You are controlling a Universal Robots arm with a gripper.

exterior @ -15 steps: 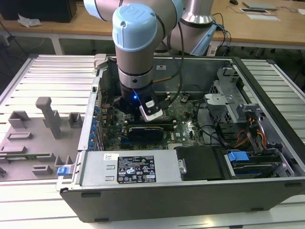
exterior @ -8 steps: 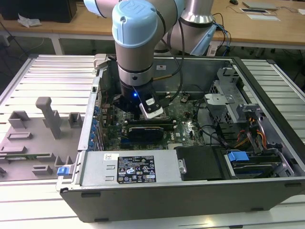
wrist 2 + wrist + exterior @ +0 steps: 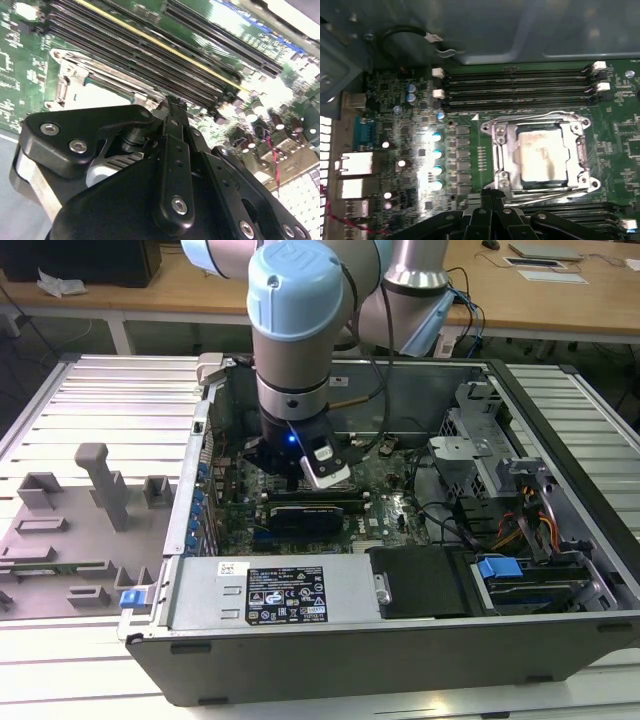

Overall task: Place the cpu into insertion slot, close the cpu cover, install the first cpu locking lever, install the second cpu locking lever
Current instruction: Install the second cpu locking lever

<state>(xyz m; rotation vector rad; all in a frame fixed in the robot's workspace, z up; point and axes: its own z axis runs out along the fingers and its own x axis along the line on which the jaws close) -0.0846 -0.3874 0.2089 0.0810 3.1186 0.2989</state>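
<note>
In the first wrist view the cpu (image 3: 541,156) lies flat in the insertion slot (image 3: 505,150), right of centre in the frame, its silver-grey face up, and the cpu cover (image 3: 580,152) sits folded down around it as a bright metal frame, so the first two steps look done. A thin wire locking lever (image 3: 532,118) runs along the cover's upper edge in that picture, and another (image 3: 547,196) runs along its lower edge; I cannot tell whether either is hooked home. The tool (image 3: 492,192) shows as a black point at the lower middle of the frame, its fingers drawn together with no visible gap. It stands just beside the cover's lower left corner and the near end of the lower lever, though whether it actually grips the wire cannot be made out. The relation that matters: the socket lies up and to the right of the tool tip in this picture, and the lower lever's long axis runs sideways across the frame, away from the tip toward the right. In the second wrist view the tool (image 3: 172,102) points at the same corner, with the cpu (image 3: 107,90) to its left and the long memory slots (image 3: 150,50) running diagonally above. In the exterior view the arm's wrist (image 3: 292,360) hangs over the open computer case (image 3: 330,650) on the bench (image 3: 60,660).
</note>
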